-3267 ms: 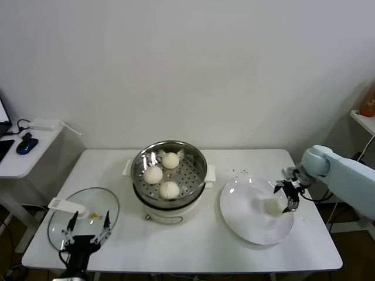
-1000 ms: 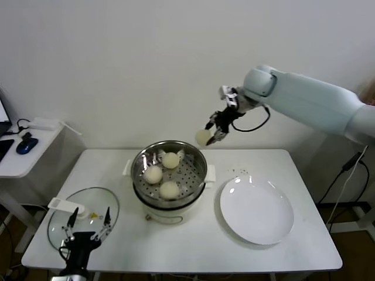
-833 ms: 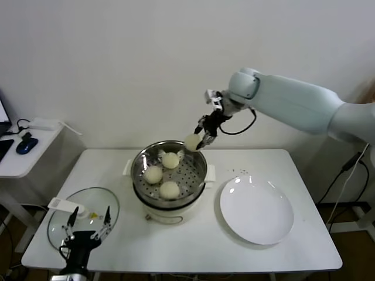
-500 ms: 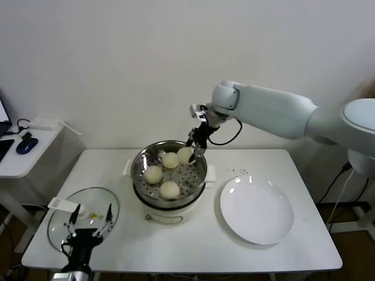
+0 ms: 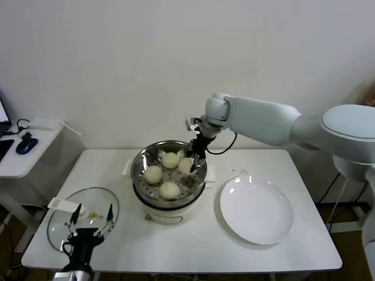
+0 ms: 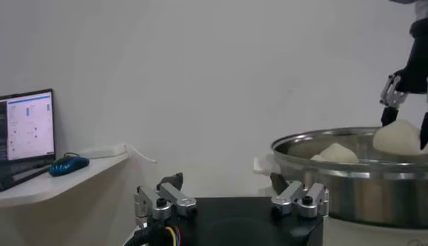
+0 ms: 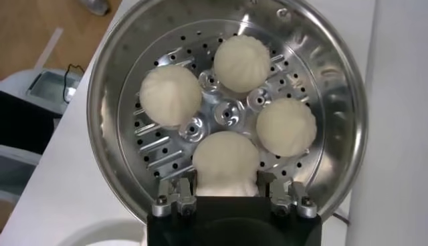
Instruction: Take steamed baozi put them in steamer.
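The white counter (image 5: 176, 246) carries everything, with a smaller side desk (image 5: 23, 153) off to the robot's left holding a blue mouse (image 5: 26, 143). Near the counter's middle sits the steamer (image 5: 170, 202), a shiny steel basket with a perforated floor set on a white pot base with side handles. To the robot's right of it lies a flat white plate (image 5: 256, 212), bare, just beside the pot base. On the robot's left side of the counter rests a glass lid (image 5: 82, 212) with a white handle, well apart from the plate. The right arm reaches in from the robot's right, over the steamer's far rim, and the right claw (image 5: 195, 157) is down inside the basket, closed on one steamed baozi (image 7: 225, 162) that sits at or just above the perforated floor; the wrist view shows the fingers pressed to either side of the bun. Three more steamed baozi (image 7: 170, 94) lie on the basket floor, so that the four form a loose ring around the centre, near one another but not clearly touching. The left claw (image 5: 89, 224) is held high at the near edge of the counter, above the glass lid, its fingers spread wide and holding nothing.
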Controlling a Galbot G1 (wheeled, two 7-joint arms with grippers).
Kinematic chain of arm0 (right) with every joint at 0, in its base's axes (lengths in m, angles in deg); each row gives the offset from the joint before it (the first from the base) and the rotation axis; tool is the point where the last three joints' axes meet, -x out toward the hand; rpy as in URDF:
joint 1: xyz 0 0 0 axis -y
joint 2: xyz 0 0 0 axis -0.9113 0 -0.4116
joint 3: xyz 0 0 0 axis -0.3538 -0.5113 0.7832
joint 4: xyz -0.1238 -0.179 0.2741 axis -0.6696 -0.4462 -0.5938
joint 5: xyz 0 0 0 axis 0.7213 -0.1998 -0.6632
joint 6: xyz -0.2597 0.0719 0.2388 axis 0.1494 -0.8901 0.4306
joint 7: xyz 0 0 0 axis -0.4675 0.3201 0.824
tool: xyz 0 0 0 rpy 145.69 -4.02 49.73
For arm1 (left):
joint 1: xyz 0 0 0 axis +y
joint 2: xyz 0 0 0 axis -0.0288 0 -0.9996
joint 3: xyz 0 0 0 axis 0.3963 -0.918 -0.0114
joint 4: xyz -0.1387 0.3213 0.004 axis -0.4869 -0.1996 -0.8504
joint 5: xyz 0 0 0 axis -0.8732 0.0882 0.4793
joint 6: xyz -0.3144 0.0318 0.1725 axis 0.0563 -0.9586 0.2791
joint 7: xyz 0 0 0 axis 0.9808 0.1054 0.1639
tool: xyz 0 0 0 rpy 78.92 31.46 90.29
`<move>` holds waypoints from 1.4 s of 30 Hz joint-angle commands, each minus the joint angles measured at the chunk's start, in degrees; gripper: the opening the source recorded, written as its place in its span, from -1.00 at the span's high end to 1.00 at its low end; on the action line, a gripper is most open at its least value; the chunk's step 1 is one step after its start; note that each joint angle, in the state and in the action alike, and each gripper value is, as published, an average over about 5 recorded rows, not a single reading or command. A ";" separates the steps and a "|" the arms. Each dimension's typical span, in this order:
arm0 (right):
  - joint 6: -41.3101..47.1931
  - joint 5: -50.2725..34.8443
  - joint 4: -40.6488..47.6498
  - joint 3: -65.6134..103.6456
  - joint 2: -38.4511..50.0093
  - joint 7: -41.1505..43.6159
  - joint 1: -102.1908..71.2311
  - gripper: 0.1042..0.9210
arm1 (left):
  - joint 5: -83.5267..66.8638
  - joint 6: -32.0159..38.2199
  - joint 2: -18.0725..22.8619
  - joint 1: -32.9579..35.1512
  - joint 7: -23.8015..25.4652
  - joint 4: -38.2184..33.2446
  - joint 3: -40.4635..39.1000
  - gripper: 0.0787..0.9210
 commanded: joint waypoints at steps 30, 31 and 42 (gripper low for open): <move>-1.29 0.64 3.03 0.61 -2.27 1.86 -0.95 -0.74 | -0.11 0.09 0.12 0.04 -0.04 0.18 -0.04 -0.77; -1.29 -0.22 2.70 0.59 -2.02 2.17 -0.23 -0.75 | -0.11 0.08 0.11 0.04 -0.04 0.15 -0.04 -0.77; -0.66 -3.87 -4.73 4.90 8.69 1.62 4.55 -0.76 | -0.26 -0.04 0.02 -0.19 -0.06 -0.14 0.09 -0.77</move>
